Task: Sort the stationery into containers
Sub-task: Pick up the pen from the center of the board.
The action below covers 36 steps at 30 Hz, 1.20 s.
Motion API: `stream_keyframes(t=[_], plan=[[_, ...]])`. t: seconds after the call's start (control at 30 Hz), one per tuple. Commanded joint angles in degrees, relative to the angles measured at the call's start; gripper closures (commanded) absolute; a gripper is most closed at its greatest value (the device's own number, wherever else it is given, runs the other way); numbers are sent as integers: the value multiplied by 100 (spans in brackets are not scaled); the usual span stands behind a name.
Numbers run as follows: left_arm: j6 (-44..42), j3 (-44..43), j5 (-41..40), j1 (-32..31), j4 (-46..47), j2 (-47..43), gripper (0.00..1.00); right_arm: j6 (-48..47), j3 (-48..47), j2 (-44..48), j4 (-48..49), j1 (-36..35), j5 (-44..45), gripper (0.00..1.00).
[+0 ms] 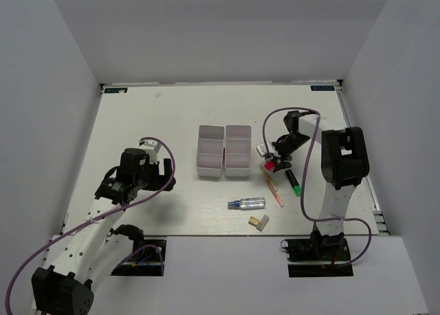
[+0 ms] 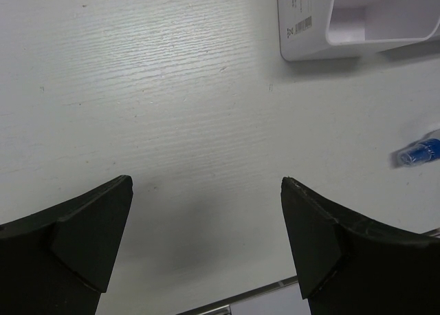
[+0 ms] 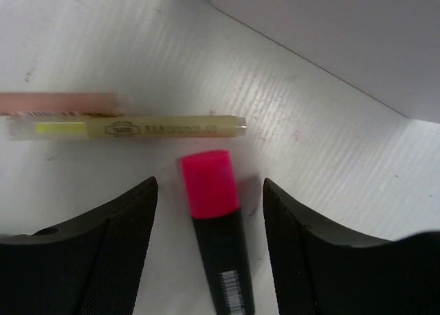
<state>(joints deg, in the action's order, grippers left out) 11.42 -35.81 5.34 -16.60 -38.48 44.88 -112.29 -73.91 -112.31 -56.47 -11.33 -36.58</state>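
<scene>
Right gripper (image 3: 210,186), its 2 jaws standing wide, straddled the pink-capped black marker (image 3: 218,250) beside the white tray (image 3: 330,40), evidently aligned for a grasp.

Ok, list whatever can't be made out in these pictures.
- Right wrist view: red-capped marker, barrel's end cut off by the bottom edge.
- Left wrist view: blue-capped tube, blurred and cut by the right edge; label on the tray, print too small to read.
- Top view: tan block, too small to identify.
</scene>
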Motion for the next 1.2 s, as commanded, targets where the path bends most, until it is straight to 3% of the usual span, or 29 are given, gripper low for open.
stream_keyframes(t=[0.0, 0.23, 0.5, 0.7, 0.83, 0.87, 0.9, 1.17], plan=[[-52, 39, 72, 34, 60, -120, 1, -39, -439, -177, -197, -53, 195, 35], [-61, 48, 46, 25, 60, -120, 1, -249, -809, -467, -699, -80, 766, 41], [-70, 57, 55, 34, 60, -173, 1, -329, -432, -344, -665, -88, 1161, 51], [-79, 74, 37, 34, 60, -190, 1, 162, -142, -265, -436, -220, 1127, 67], [-105, 83, -7, 25, 51, -225, 1, 444, 26, -134, -182, -282, 1109, 87], [-96, 83, -7, 25, 51, -217, 1, 819, 60, -116, -146, -299, 1100, 98], [-105, 92, -33, 34, 51, -217, 1, 1005, 35, -63, -102, -317, 1109, 100], [-131, 118, 19, 34, 112, -217, 1, 3931, -361, 1129, 381, -282, 312, 100]])
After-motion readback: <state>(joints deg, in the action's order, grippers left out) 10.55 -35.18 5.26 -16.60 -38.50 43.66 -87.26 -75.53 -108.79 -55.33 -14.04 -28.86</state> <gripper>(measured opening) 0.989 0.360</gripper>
